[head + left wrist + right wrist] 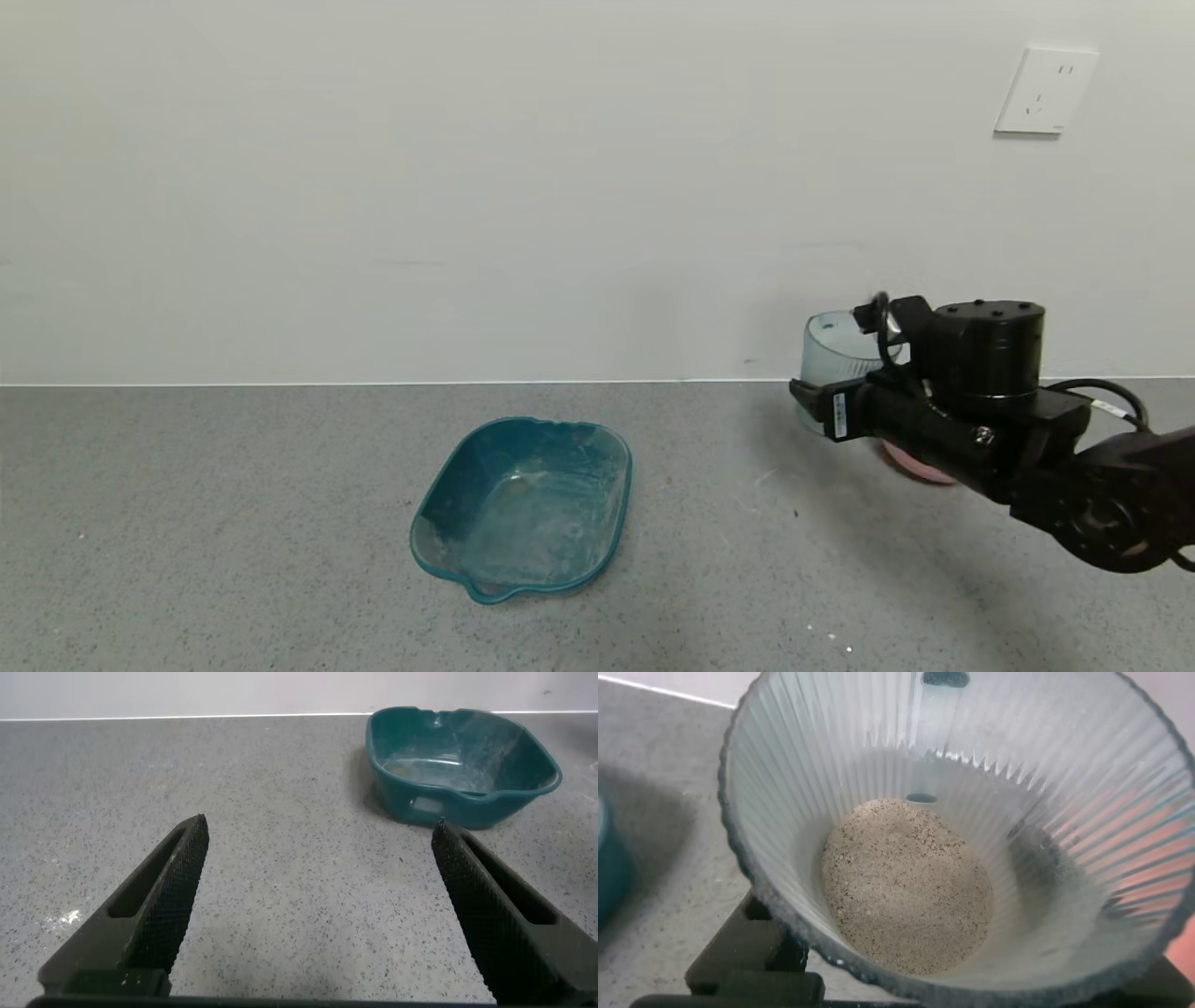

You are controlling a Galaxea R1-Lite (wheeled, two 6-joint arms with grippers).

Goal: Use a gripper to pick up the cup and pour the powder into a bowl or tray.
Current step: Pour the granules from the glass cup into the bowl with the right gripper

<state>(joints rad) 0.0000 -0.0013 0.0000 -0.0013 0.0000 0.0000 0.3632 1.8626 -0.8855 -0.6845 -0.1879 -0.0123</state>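
A: Where's the cup (836, 350)?

B: At 3 o'clock in the head view, lifted off the table (233, 560), clamped in the right gripper (854, 373), whose fingers are closed tight on its wall.

A: And the powder (906, 887)?

B: Piled in the cup's bottom (1 beige heap). The pink bowl (910, 462) peeks out just below the gripper.

A: The left gripper (318, 905)?

B: Jaws wide apart, holding nothing, low over the table; the teal tray (523, 504) sits near 6 o'clock.
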